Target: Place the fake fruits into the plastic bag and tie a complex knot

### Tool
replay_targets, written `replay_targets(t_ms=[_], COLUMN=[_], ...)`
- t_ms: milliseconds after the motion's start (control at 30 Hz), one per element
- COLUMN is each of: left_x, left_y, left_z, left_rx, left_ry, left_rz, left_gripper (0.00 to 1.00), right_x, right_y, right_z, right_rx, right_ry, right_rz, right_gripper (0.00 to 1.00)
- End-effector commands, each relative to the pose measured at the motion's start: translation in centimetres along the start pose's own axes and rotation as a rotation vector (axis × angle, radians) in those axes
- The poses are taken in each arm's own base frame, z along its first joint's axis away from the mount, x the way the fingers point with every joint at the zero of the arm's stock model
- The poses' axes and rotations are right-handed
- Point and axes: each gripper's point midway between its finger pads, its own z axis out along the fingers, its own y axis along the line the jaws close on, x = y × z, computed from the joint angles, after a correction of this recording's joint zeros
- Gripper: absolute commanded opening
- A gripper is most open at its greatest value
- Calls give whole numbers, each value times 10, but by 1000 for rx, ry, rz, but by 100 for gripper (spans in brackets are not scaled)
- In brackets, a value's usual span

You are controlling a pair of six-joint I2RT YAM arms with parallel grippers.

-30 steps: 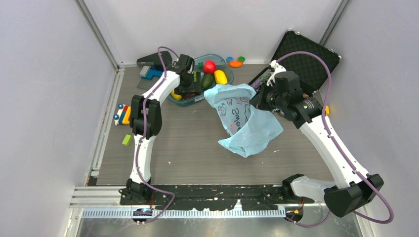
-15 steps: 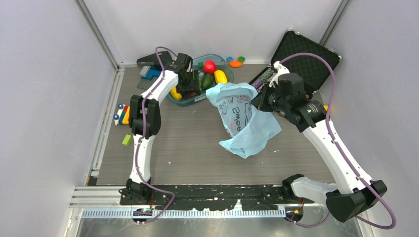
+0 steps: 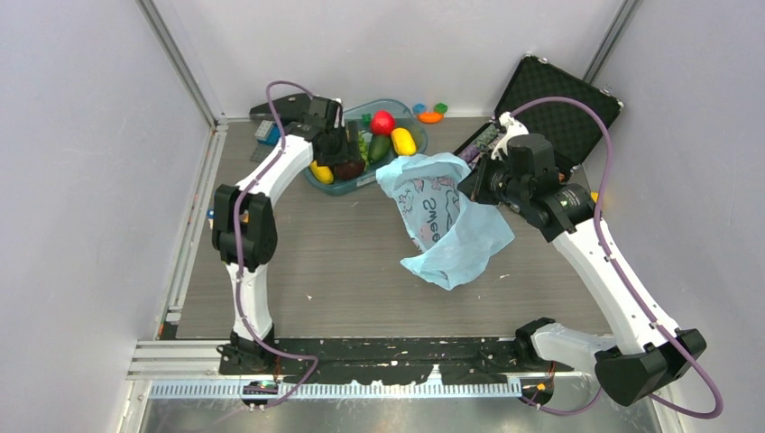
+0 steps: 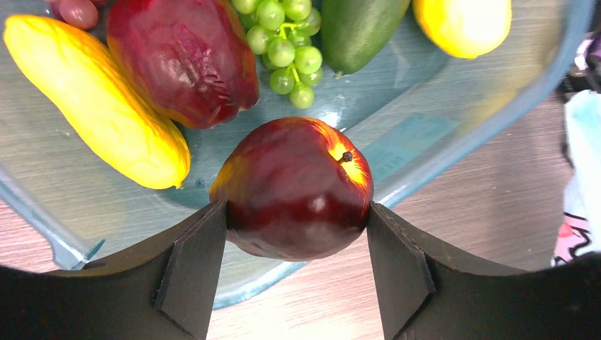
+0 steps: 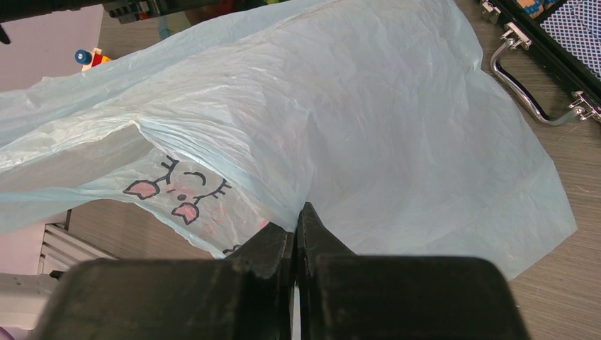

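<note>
The left gripper (image 4: pixel 296 210) is partly open, with its 2 black fingers pressed on both sides of a dark red round fruit (image 4: pixel 290 185), so it has hold of that fruit. The fruit is at the near edge of the clear blue tub (image 4: pixel 397 85); I cannot tell if it sits on the tub floor or is off it. Deeper in the tub lie a long yellow fruit (image 4: pixel 99 113), a big dark red one (image 4: pixel 184 57), green grapes (image 4: pixel 283 42), a dark green one (image 4: pixel 358 28) and another yellow one (image 4: pixel 464 21). The plastic bag (image 3: pixel 451 225) hangs from the right gripper just beside the tub, on the right arm's side, and its top edge almost touches the tub. The right gripper (image 5: pixel 296 218) is squeezed tight on a fold of the bag and holds the bag up over the table. No fruit shows in the bag and there is no knot, so the job looks like it is near its start. The step now seems to be moving this 1 fruit from the tub to the bag. To do it well, lift the fruit straight up first — high enough to clear the tub wall. The fruit is shiny and round, so it could slip out; go slowly and do not twist. Carry it to the open top of the bag beside the tub, and let go only when it is low inside — not above the rim.
</note>
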Motion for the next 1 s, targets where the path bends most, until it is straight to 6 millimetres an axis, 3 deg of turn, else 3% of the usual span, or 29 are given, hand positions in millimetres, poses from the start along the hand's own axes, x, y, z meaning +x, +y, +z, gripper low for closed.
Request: replay_targets(t_ms=[0,167,367,600,833,967], left_x=[-42,-54,-63,-56,-49,-32], left_y=[-14,-28,-47,-90,-129,-151], left_z=[-37,-67,-130,-230,-354,-399], left_rx=[41,109,202,369,509,599], left_ry=[-176,-219,-293,-373,-557,-607], left_rz=[20,67,108,249,337,406], left_gripper=[49,48,47,46,46,46], right_x=[-15,-14,-14,-14,-12,-12], right_y=[7,6,6,-2,-4,-5], right_z=[-8,-7,-5,4,14,17], right_rx=[-28,-24,-25,11,17,21], right_ry=[-68,-68,-67,-63,-49,-48], right_rz=[2,4,-2,-16,-22,-29], right_gripper=[5,5,5,5,5,5])
